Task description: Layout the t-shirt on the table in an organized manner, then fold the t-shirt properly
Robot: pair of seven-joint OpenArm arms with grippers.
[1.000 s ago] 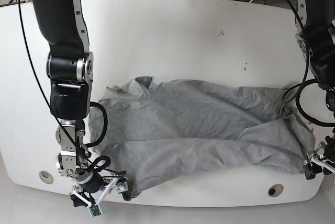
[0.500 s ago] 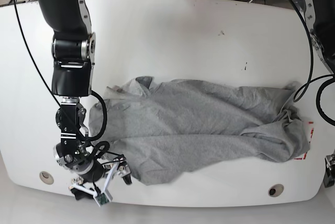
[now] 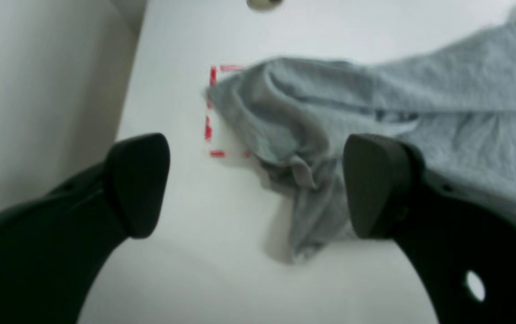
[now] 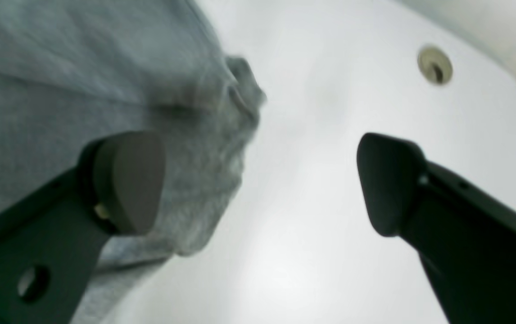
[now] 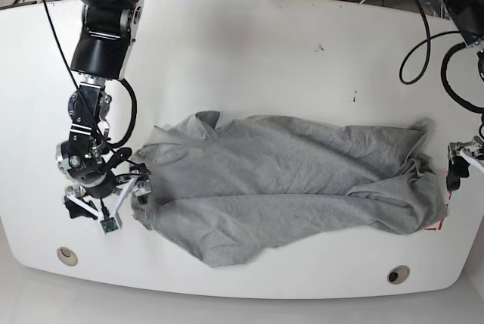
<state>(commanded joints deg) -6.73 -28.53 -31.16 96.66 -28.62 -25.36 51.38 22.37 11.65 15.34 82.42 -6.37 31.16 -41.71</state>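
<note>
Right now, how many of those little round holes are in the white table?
2. One round hole sits near the table's front edge on the base view's left, the other near the front edge on its right. The t-shirt could hide more.

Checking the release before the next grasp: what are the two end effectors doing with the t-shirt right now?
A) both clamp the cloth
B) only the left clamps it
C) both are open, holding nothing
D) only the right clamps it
C: the left end effector and right end effector both gape wide, with the t-shirt lying free on the table.
</note>
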